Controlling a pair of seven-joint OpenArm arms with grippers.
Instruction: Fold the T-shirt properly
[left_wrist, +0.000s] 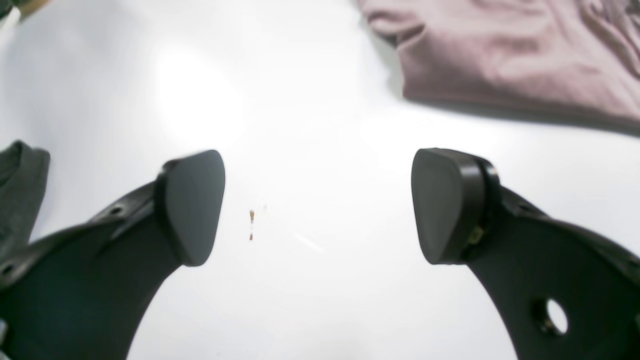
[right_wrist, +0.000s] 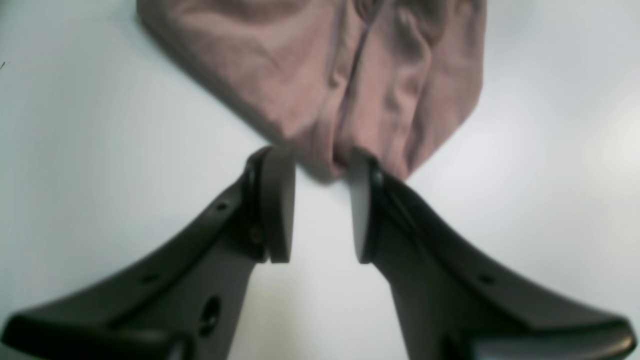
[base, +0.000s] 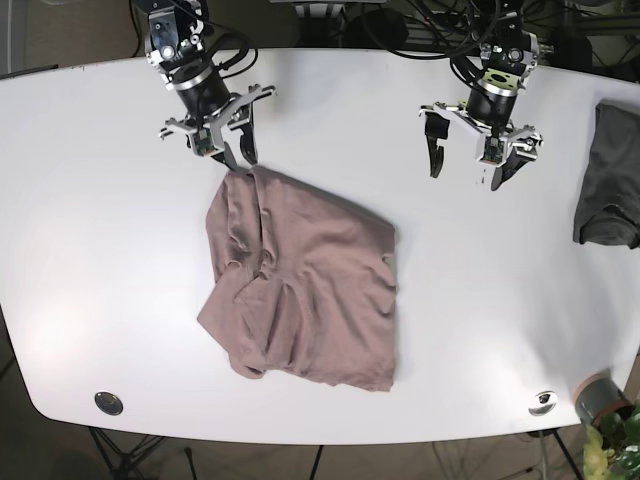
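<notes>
A robotics lab, by the look of it: a large white rounded table stands on thin black metal legs, with bundles of black cables trailing behind two mounted black robot arms.
</notes>
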